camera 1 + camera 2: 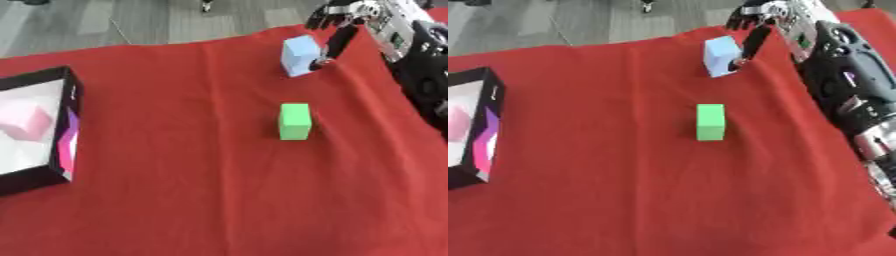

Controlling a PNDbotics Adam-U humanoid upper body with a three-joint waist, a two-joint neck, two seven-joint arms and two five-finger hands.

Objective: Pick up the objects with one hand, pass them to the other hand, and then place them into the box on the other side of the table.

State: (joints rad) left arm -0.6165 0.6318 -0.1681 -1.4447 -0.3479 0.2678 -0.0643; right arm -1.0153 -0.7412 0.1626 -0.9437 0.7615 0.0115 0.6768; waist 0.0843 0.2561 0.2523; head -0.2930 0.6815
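A light blue cube (pixel 299 54) stands on the red cloth at the far right. My right hand (pixel 339 20) hovers just behind and to the right of it. One digit (pixel 334 45) reaches down along the cube's right face and touches it near the bottom, while the other fingers are bent above the cube's far edge without closing on it. A green block (pixel 295 121) stands upright in the middle of the cloth, apart from the hand. The black-walled box (pixel 68 125) sits at the left edge with a pink block (pixel 26 123) inside. My left hand does not show.
The red cloth (pixel 192 200) covers the table; its far edge runs just behind the blue cube, with grey floor beyond. My right forearm (pixel 842 85) lies along the right side of the table.
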